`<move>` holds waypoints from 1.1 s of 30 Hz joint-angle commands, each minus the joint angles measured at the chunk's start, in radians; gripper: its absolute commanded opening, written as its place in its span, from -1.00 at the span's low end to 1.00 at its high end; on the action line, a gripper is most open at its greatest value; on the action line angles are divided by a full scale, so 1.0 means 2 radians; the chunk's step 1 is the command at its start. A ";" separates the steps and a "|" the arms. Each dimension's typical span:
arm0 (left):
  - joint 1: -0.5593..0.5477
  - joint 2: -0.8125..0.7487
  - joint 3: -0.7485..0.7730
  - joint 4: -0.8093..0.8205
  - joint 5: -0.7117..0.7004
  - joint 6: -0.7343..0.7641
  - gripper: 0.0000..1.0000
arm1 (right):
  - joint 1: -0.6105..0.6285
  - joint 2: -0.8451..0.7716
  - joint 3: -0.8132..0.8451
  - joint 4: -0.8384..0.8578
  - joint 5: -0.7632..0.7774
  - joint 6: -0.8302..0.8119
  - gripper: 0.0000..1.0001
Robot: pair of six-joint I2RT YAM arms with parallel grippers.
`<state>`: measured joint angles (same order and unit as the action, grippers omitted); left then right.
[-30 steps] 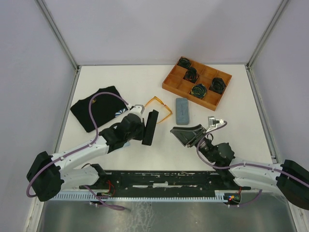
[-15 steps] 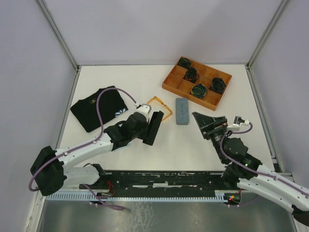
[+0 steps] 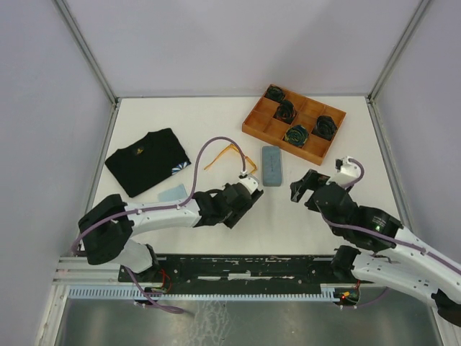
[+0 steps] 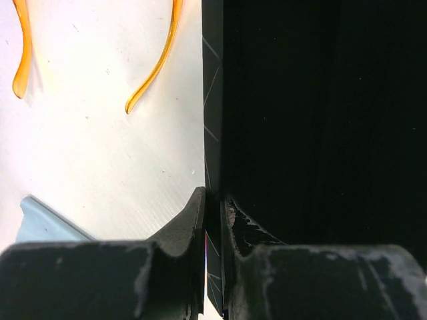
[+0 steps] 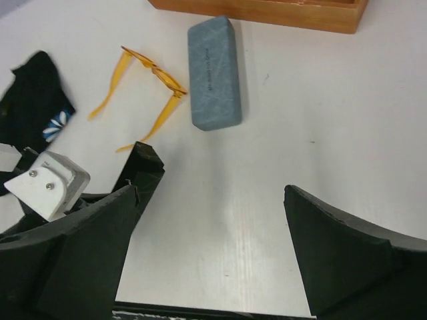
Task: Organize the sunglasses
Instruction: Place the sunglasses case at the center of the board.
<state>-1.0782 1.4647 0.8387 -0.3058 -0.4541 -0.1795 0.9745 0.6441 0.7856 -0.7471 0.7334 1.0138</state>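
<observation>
With the left end effector [image 4: 213,220] clamped on the black case [image 4: 313,133], likely to present it for loading, and the right end effector [image 5: 210,207] spread wide and empty, we locate the orange sunglasses [image 5: 155,70] lying on the surface [image 5: 300,100] at the upper left of the right wrist view.

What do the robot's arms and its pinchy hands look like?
The left arm and right arm are white tubes linked by chunky black joints, with a thin purple cable running along each. The left gripper and right gripper each have two thick black fingers, and the left ones are scuffed pale.
</observation>
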 commanded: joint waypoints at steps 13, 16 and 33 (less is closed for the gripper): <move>-0.032 0.058 0.000 0.059 -0.040 0.090 -0.26 | -0.112 0.075 0.020 -0.017 -0.215 -0.132 0.98; -0.034 0.048 -0.006 0.061 -0.047 0.081 -0.12 | -0.119 0.086 0.012 -0.001 -0.233 -0.140 0.98; -0.032 -0.251 -0.138 0.039 -0.041 -0.190 0.18 | -0.133 0.359 0.064 0.205 -0.400 -0.318 0.74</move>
<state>-1.1412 0.9947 0.6521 -0.2001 -0.5247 -0.3241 0.7151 1.2510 0.8200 -0.4698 0.0017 0.4892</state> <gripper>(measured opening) 0.589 0.944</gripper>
